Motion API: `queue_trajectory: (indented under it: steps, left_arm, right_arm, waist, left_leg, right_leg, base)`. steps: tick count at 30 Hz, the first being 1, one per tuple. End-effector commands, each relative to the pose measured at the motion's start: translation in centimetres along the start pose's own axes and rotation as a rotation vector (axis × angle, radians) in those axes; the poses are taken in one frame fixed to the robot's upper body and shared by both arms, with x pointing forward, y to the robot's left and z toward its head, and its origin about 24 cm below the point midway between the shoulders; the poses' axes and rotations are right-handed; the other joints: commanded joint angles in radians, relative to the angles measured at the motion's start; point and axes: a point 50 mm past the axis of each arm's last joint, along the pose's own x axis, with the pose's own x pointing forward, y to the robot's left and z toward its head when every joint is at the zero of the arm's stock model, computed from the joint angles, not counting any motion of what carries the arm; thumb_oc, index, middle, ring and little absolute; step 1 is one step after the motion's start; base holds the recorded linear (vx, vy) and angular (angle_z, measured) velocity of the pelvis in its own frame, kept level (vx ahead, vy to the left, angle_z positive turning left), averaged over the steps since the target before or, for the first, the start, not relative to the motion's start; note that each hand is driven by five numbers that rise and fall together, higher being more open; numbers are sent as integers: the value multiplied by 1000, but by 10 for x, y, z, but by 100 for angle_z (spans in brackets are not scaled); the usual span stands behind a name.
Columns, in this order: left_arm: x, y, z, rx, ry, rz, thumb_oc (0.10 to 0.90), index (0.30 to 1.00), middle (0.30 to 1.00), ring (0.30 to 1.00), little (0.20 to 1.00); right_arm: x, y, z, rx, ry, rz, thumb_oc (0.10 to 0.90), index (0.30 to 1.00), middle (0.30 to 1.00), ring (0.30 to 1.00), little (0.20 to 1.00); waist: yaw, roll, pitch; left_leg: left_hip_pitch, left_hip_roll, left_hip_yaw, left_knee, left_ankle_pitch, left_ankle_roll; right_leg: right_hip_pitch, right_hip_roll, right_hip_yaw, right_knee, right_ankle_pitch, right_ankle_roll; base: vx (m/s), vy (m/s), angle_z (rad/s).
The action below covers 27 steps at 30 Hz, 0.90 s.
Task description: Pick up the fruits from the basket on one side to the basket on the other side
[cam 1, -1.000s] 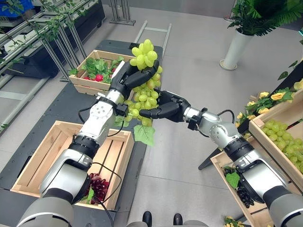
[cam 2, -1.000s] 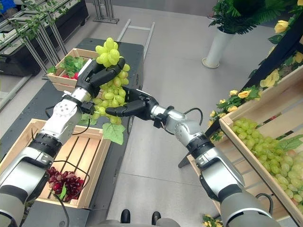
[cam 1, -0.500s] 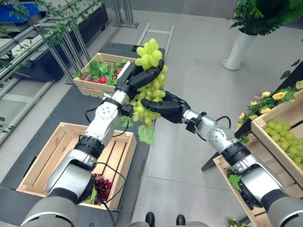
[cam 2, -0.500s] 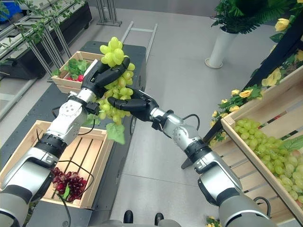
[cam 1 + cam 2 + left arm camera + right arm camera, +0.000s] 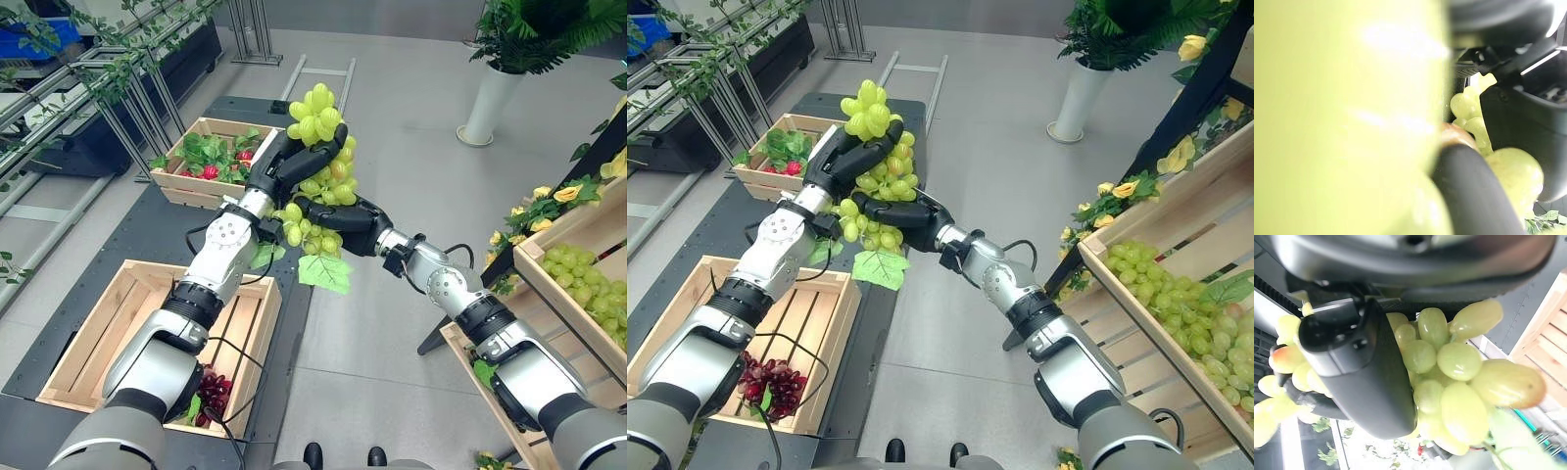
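Since a second ago the grapes [image 5: 319, 186] and both hands have risen a little, and the leaf [image 5: 324, 272] under the bunch has swung from hanging down to lying flatter. Dark fingers [image 5: 312, 155] of the left hand [image 5: 284, 164] curl round the upper part of the bunch, with a knot of berries standing above them. Against the lower half, the right hand [image 5: 348, 216] grips from the other side, its fingers [image 5: 884, 211] wrapped across the berries; the right wrist view shows its thumb [image 5: 1359, 377] pressed into the bunch. So both hands are clamped on the grapes, held in the air between the two sides. Below the left arm sits a wooden crate [image 5: 110, 323] on a dark platform [image 5: 147, 230], with red grapes [image 5: 209, 387] in its near corner. Beyond it on that platform stands a second crate [image 5: 196, 186] with green leaves and red fruit. At the right a slanted crate [image 5: 1136, 323] holds more green grapes [image 5: 1185, 318], with yellow flowers [image 5: 554, 201] beside it. A white planter [image 5: 487, 103] stands on the grey floor [image 5: 392, 117] beyond.
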Motion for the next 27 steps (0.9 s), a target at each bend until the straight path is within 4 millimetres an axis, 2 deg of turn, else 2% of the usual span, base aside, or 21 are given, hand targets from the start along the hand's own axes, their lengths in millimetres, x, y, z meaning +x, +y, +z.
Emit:
queue_trajectory:
  steps: [1,6,13,16,21,24,25,26,27]
  left_arm:
    - [7,25,0,-4,5,173,800,900,900,900,900]
    - [0,41,-8,4,49,261,800,900,900,900,900]
    - [-26,71,-27,-12,115,415,800,900,900,900,900]
    - [-33,76,-36,-1,157,431,800,900,900,900,900]
    - [-47,81,-49,-9,212,458,800,900,900,900,900]
    - [-56,81,-58,-22,233,474,800,900,900,900,900]
    - [-57,80,-59,-20,233,475,800,900,900,900,900]
    - [-63,76,-65,-8,241,471,800,900,900,900,900]
    - [-63,76,-65,-8,241,471,800,900,900,900,900]
  right_arm:
    - [10,20,34,111,-334,140,400,300,300,300,300]
    - [4,11,32,87,-316,100,400,300,300,300,300]
    - [-14,-11,24,49,-254,15,400,300,300,300,300]
    - [-21,-19,23,39,-244,-29,400,300,300,300,300]
    - [-36,-35,28,-149,-176,-179,400,300,300,300,300]
    - [-54,-52,35,-394,-91,-344,400,300,300,300,300]
    - [-56,-53,36,-418,-86,-358,400,300,300,300,300]
    - [-65,-55,43,-530,-65,-393,400,300,300,300,300]
    - [-65,-55,43,-530,-65,-393,400,300,300,300,300]
  waist:
    - [1,13,-196]
    - [-5,11,-198]
    - [-18,6,-195]
    - [-22,5,-192]
    - [-35,-3,-188]
    - [-50,-11,-182]
    - [-52,-12,-182]
    - [-59,-16,-179]
    - [-58,-16,-179]
  left_leg:
    - [-29,-3,-1,1,-89,-49]
    - [-30,-1,4,1,-90,-50]
    - [-29,2,16,1,-90,-52]
    - [-28,3,20,1,-90,-52]
    - [-23,4,32,1,-92,-52]
    - [-20,5,43,1,-93,-50]
    - [-20,6,44,1,-93,-50]
    - [-21,6,50,1,-92,-49]
    - [-21,6,50,1,-92,-49]
  right_leg:
    - [-43,15,-20,1,3,-10]
    - [-45,16,-17,1,4,-9]
    - [-49,18,-6,1,6,-9]
    - [-49,18,-4,1,9,-8]
    - [-50,19,8,1,16,-6]
    - [-55,24,31,1,24,-4]
    - [-55,24,34,1,25,-4]
    - [-58,27,44,1,30,-2]
    - [-58,27,45,1,30,-2]
  base:
    - [0,0,0]
    - [0,0,0]
    - [-3,0,-1]
    - [0,0,0]
    - [-6,6,-5]
    - [-16,31,-14]
    - [-2,44,-15]
    - [2,30,-15]
    - [5,55,-21]
